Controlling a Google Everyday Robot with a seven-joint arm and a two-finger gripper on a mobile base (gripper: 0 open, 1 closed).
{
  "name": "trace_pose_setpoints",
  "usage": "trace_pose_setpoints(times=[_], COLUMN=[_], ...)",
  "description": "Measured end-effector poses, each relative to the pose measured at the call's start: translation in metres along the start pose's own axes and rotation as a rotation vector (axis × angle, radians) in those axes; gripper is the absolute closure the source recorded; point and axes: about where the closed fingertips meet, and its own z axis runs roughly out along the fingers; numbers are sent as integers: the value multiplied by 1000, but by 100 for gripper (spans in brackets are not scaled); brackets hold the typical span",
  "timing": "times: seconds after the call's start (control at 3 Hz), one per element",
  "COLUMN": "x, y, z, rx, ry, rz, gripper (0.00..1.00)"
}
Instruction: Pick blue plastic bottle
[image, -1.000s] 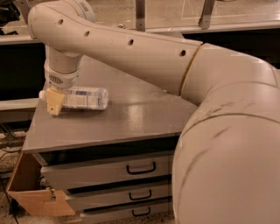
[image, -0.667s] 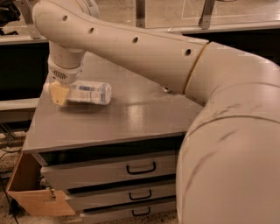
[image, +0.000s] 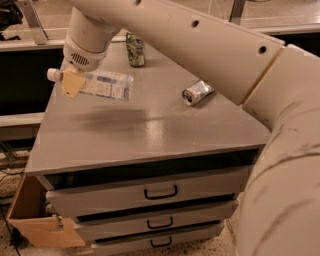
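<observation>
Grey drawers (image: 150, 192), three, stacked below the front edge of the tabletop (image: 150, 140); one cardboard box (image: 40, 230) beside them at lower left. Above the left edge, one blue plastic bottle (image: 107, 85), level, clear of the surface, clamped near its white cap by the end effector (image: 71, 83). Toward the right edge, one crushed silver can (image: 196, 92). Near the far edge, one green soda can (image: 135, 50), upright.
</observation>
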Motion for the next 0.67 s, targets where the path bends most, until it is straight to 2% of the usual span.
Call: trace_pose_setpoints(times=[0.33, 0.67], x=[-2, -3], y=[-10, -7], z=[-40, -48], rx=[-26, -47], ry=[-139, -173], rz=[-15, -12], gripper=[100, 100])
